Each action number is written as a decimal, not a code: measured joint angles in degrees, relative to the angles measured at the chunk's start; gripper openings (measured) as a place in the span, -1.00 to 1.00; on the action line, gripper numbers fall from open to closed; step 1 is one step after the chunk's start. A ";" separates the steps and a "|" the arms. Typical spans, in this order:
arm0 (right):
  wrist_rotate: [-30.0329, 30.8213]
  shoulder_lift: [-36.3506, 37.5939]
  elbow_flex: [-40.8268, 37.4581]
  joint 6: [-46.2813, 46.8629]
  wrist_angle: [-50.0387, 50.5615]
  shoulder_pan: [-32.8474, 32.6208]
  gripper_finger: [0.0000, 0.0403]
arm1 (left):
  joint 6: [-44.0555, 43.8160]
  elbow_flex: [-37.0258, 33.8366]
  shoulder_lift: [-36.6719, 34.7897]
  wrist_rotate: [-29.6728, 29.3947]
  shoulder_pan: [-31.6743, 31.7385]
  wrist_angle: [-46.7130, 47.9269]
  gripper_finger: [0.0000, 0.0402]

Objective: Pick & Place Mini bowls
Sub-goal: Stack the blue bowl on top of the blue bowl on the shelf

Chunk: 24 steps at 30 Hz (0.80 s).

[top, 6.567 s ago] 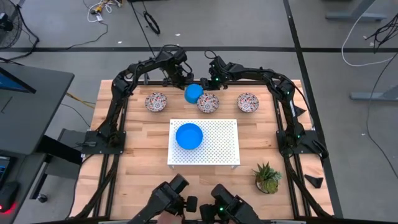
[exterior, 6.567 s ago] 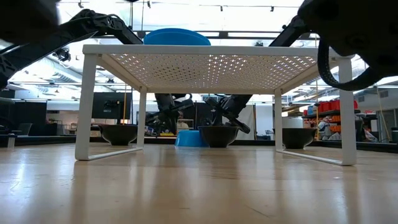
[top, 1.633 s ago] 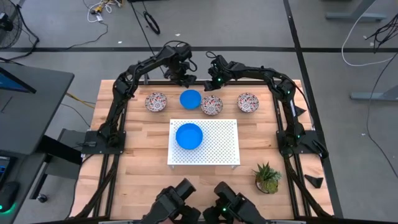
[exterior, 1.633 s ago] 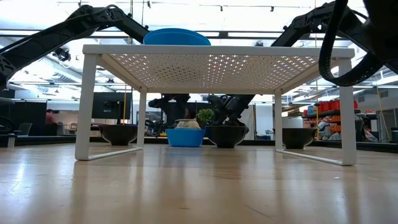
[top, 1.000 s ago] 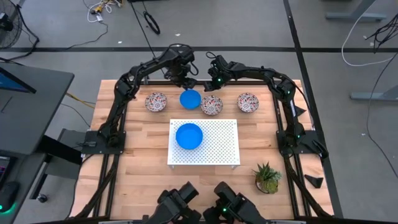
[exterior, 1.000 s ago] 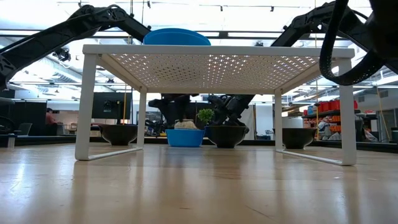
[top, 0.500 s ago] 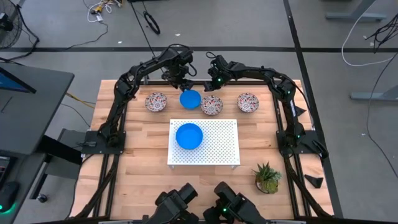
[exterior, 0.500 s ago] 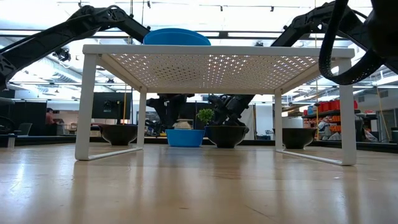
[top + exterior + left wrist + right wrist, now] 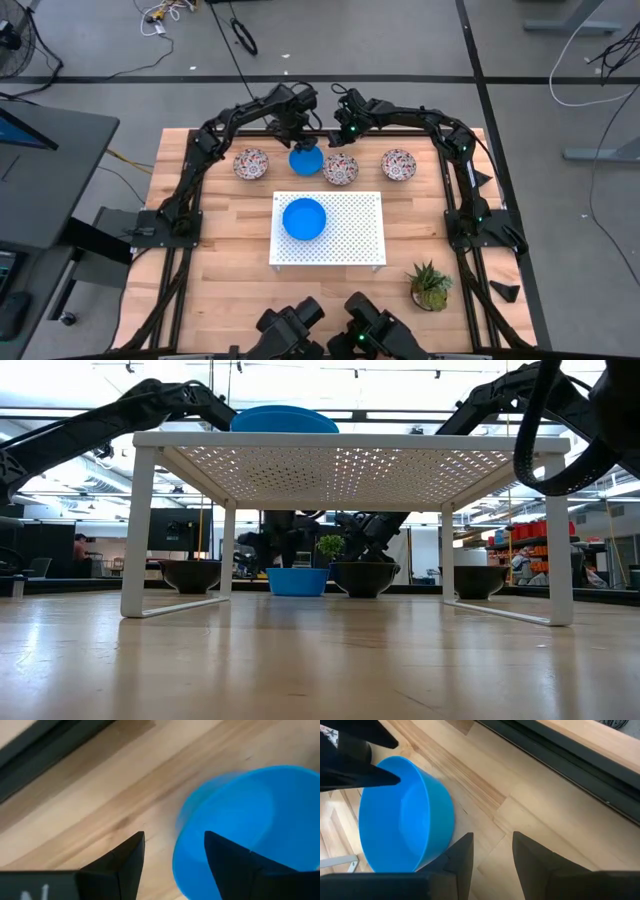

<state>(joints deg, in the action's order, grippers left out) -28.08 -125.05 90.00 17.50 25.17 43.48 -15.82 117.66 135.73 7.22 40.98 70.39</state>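
Now left claw (image 9: 174, 850) lowered, straddling blue bowl (image 9: 305, 159) rim, fingers apart.

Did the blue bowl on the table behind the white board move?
Yes. The plain blue round bowl slid left, from touching the middle patterned bowl to sitting apart from it.

One bowl (image 9: 304, 218) sits on the board (image 9: 350, 235).
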 joint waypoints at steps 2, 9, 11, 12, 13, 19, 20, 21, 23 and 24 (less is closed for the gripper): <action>0.00 0.00 0.00 0.00 0.07 0.02 -0.31 | -0.04 0.02 0.51 0.09 -0.05 -0.49 0.05; 0.02 0.00 0.00 -0.02 0.13 0.06 -0.31 | 0.03 0.03 1.05 1.61 0.28 -0.46 -0.23; 0.02 0.00 0.00 -0.02 0.13 0.09 -0.31 | 0.08 0.03 1.21 2.10 0.31 -0.76 -0.40; 0.02 0.00 0.00 -0.02 0.13 0.09 -0.31 | 0.22 0.03 1.21 2.04 0.33 -0.55 -0.50; 0.02 0.00 0.00 -0.02 0.13 0.09 -0.31 | 0.36 0.03 1.21 1.78 0.32 -0.86 -0.60; -0.86 0.17 0.00 -5.10 0.62 0.65 -0.31 | 0.01 0.05 1.19 1.02 0.41 -1.29 -0.95; -0.86 0.43 -0.06 -6.69 0.92 0.79 -0.31 | -0.03 0.05 1.19 1.04 0.49 -1.27 -0.95; -0.50 0.85 -0.06 -7.71 0.85 1.03 -0.31 | -0.02 0.05 1.13 1.11 0.57 -1.18 -0.95; 0.41 2.07 -0.04 -10.15 0.79 1.36 -0.31 | -0.04 0.05 0.73 1.24 0.69 -0.48 -0.97; 0.66 2.86 -0.04 -11.27 0.75 1.49 -0.31 | -0.02 0.05 0.37 1.21 0.69 -0.18 -0.97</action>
<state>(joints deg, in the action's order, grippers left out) -27.41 -122.19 89.95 6.22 25.92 44.98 -15.84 117.71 136.10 8.43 41.67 70.21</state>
